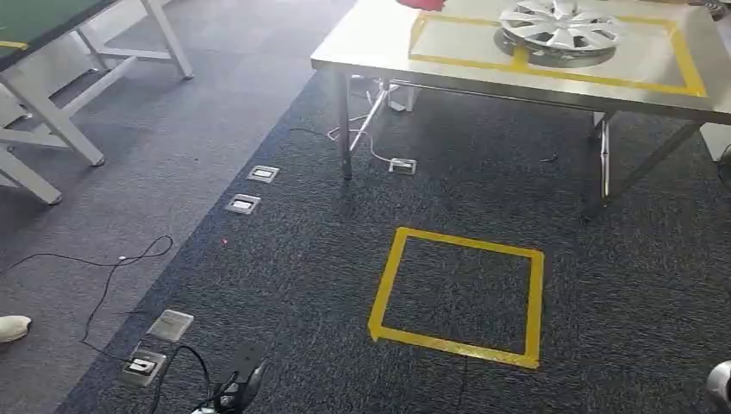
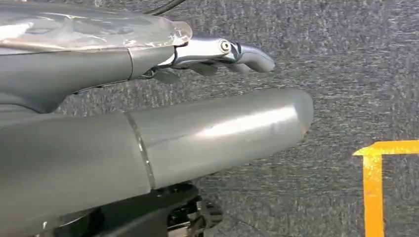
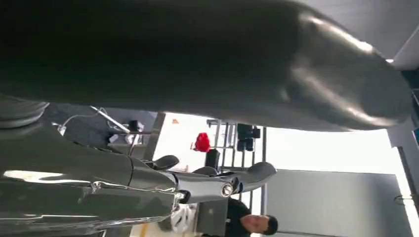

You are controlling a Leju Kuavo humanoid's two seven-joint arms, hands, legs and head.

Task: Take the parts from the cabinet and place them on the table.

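A silver multi-spoke wheel cover [image 1: 560,30] lies flat on the pale metal-framed table [image 1: 371,39] at the far side of the head view, inside a rectangle of yellow tape [image 1: 552,76] stuck to the tabletop, and it overlaps the tape strip that divides that rectangle. A red object [image 1: 422,4] sits at the table's far edge, cut off by the frame, just beyond the taped outline. On the dark carpet [image 1: 284,285] in front of the table a yellow tape square [image 1: 457,293] marks the floor, well apart from the table legs. Several metal floor socket plates [image 1: 244,204] run in a line along the seam where the dark carpet meets the lighter grey carpet, and black cables [image 1: 103,289] trail across the floor near them. A white-legged green-topped table [image 1: 43,34] stands off to the left. In the left wrist view the robot's left hand [image 2: 163,98] hangs above the carpet with its thick grey thumb and its darker fingers [image 2: 247,57] stretched out and apart, holding nothing; a corner of yellow tape shows on the floor nearby. In the right wrist view the right hand [image 3: 197,148] is likewise empty, its thumb and fingers [image 3: 247,180] extended and separated, with a red object and a person in dark clothing [image 3: 249,219] visible in the background beyond it.
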